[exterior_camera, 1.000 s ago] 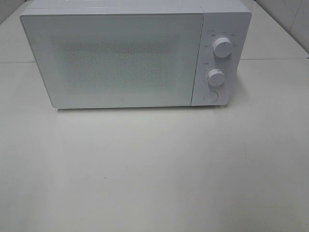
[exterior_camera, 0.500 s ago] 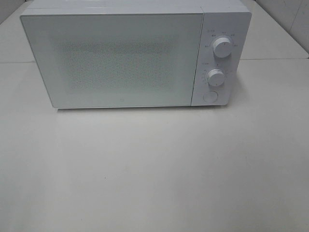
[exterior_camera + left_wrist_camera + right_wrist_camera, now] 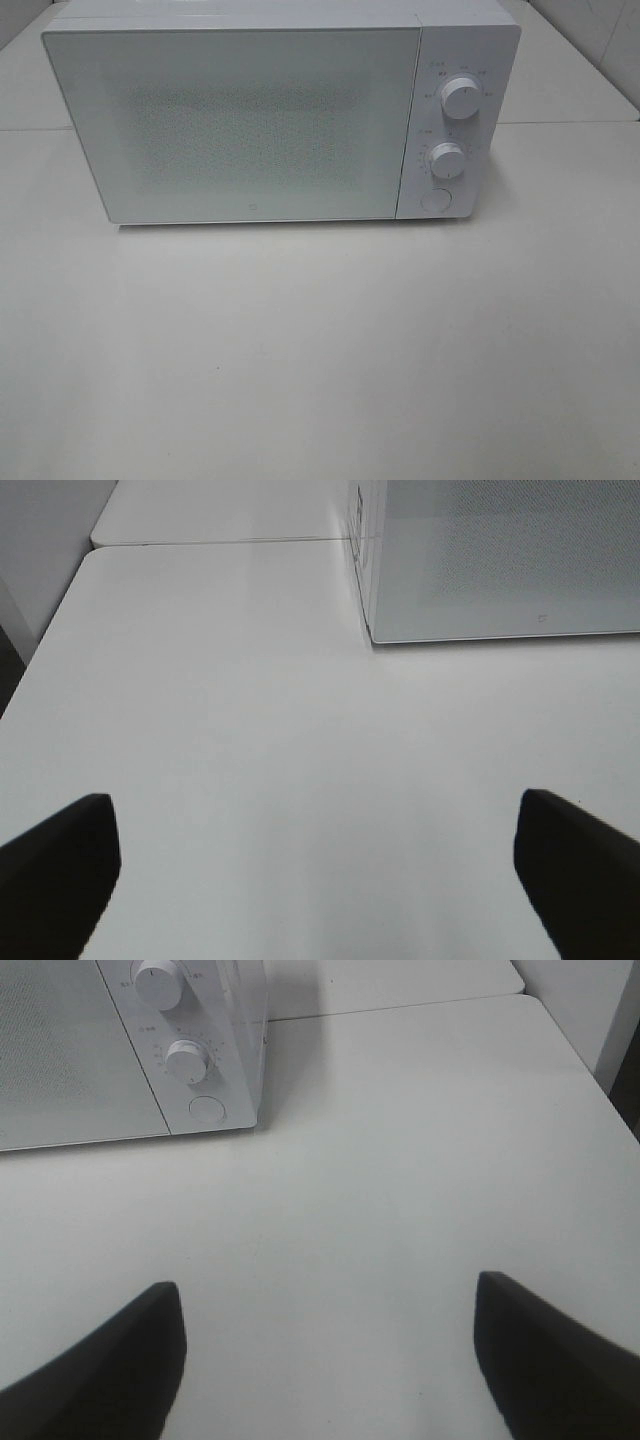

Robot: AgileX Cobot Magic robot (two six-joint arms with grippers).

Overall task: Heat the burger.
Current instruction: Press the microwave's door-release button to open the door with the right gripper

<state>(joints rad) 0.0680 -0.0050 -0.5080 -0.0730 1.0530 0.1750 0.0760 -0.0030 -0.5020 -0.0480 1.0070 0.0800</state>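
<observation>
A white microwave [image 3: 250,120] stands at the back of the white table with its door shut. The burger is not in view in any frame. The microwave's control panel has two knobs [image 3: 459,97] and a round button [image 3: 435,199]. The microwave also shows in the left wrist view [image 3: 500,560] and in the right wrist view [image 3: 100,1050]. My left gripper [image 3: 318,870] is open and empty over the table, left of the microwave. My right gripper [image 3: 330,1360] is open and empty over the table, in front of and right of the control panel. Neither gripper shows in the exterior high view.
The white table [image 3: 320,350] stretches in front of the microwave. A seam between table tops [image 3: 220,542] runs behind. The table's left edge [image 3: 40,650] and right edge [image 3: 590,1060] show in the wrist views.
</observation>
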